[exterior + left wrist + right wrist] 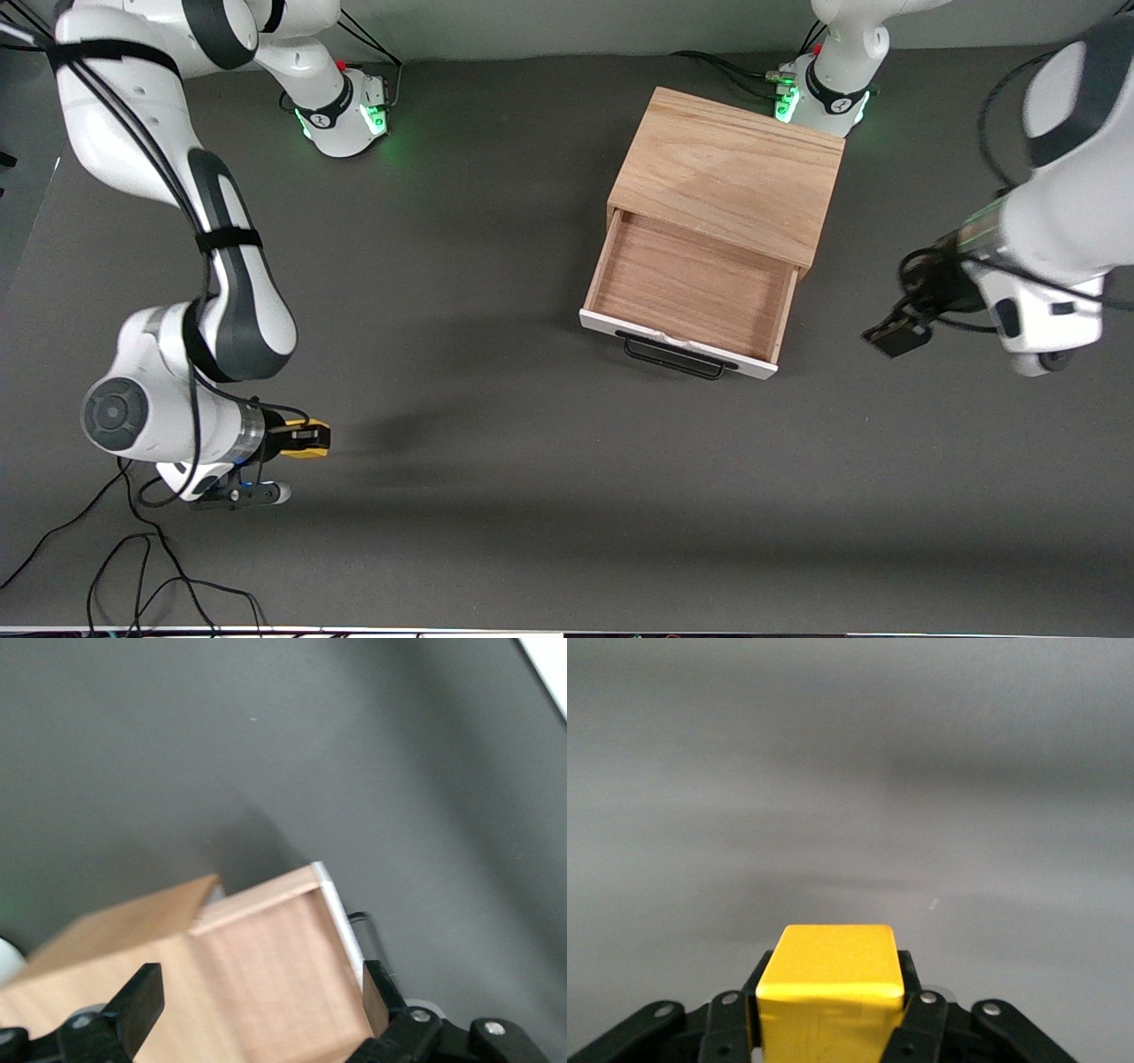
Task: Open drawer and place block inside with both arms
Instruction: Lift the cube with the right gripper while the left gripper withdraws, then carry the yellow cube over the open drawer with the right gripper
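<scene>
Drawer is sitting open and empty. Your right tool is gripping the block over the tabletop; your left tool is waiting open beside the drawer. Placing remains.

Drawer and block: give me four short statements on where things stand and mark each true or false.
1. The drawer is pulled open and holds nothing. True.
2. The yellow block lies on the table. False: the right hand is shut on it, over bare table at the right arm's end.
3. The left hand grips the drawer's black handle. False: it is open, in the air beside the wooden cabinet.
4. The cabinet's top is bare. True.
</scene>
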`<act>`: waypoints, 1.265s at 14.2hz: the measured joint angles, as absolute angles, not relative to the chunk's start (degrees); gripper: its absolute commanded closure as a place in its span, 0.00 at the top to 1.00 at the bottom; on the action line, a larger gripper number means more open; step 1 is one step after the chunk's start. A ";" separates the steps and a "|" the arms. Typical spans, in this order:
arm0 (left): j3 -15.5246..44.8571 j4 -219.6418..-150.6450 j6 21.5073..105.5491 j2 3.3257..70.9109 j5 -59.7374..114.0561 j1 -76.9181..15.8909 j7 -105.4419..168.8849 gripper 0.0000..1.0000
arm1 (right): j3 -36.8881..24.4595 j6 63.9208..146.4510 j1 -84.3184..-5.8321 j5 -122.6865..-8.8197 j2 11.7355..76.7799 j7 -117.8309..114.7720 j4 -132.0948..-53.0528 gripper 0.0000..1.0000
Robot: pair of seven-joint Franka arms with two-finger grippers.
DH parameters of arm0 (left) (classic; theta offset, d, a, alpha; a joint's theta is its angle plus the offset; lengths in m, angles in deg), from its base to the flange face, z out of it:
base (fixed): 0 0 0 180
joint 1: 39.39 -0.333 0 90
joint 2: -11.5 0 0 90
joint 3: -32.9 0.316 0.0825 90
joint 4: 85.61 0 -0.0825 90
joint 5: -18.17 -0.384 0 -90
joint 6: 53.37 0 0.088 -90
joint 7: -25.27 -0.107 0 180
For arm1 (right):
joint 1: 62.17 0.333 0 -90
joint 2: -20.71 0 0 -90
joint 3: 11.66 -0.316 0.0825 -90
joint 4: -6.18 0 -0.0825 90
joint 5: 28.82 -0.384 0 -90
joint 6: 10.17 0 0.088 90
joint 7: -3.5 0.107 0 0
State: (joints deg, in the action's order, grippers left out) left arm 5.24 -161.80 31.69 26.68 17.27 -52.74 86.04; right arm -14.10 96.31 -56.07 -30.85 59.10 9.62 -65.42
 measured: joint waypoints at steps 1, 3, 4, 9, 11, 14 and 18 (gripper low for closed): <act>5.25 -162.32 29.99 25.69 17.34 -54.19 81.07 1.00 | -14.82 91.44 -55.14 -30.86 57.82 12.62 -62.54 0.13; 5.25 -164.76 28.70 23.39 17.38 -56.62 71.59 1.00 | -15.29 84.39 -51.61 -30.89 55.69 18.56 -58.03 0.13; 5.27 -166.47 28.55 22.01 17.38 -57.93 66.35 1.00 | -15.37 81.92 -49.37 -30.90 54.94 21.88 -56.27 0.13; 6.11 -173.13 29.01 15.24 17.40 -62.92 38.35 1.00 | -15.77 77.71 -37.26 -30.96 53.22 39.40 -52.39 0.13; 6.82 -175.67 31.29 12.62 17.39 -63.25 31.11 1.00 | -15.80 80.56 -31.67 -30.96 53.66 47.15 -52.39 0.13; 7.46 -179.21 34.02 9.71 17.43 -63.36 28.62 1.00 | -15.72 86.16 -23.68 -30.92 55.93 56.59 -52.47 0.13; 7.60 -180.32 37.85 9.11 17.47 -63.44 28.25 1.00 | -15.29 94.35 -16.20 -30.24 61.26 66.00 -52.62 0.13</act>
State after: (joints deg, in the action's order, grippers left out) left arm 7.60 -180.32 37.85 9.11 17.47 -63.44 28.25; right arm -15.29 94.35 -16.20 -30.24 61.26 66.00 -52.62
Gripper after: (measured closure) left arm 0.000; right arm 0.449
